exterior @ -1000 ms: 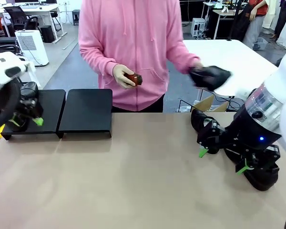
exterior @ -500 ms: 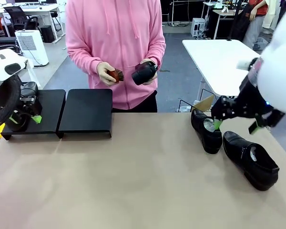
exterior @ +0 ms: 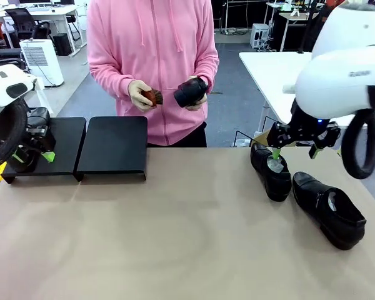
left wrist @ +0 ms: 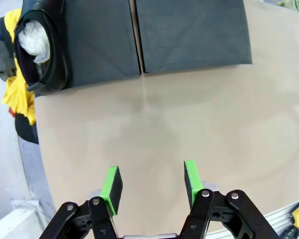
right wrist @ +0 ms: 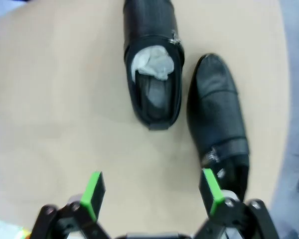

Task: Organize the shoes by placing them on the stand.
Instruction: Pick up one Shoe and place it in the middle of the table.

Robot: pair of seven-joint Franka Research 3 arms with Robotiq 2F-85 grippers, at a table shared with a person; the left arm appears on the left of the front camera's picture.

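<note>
Shoes (right wrist: pixel 154 69) lie toes away from the robot beneath wide right tool (right wrist: pixel 152 191); left tool (left wrist: pixel 152 181) half-open, empty.

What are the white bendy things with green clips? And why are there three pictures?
They are two robot arms. Each ends in a gripper: two fingers with green pads. The wide picture looks across the table at a person. The other two come from cameras on the robot's wrists, looking along the fingers. The left gripper is open and empty; ahead of it is the black stand with one shoe on it. The right gripper is open too, over two shoes on the table. The person holds another shoe and a small brown brush.
</note>
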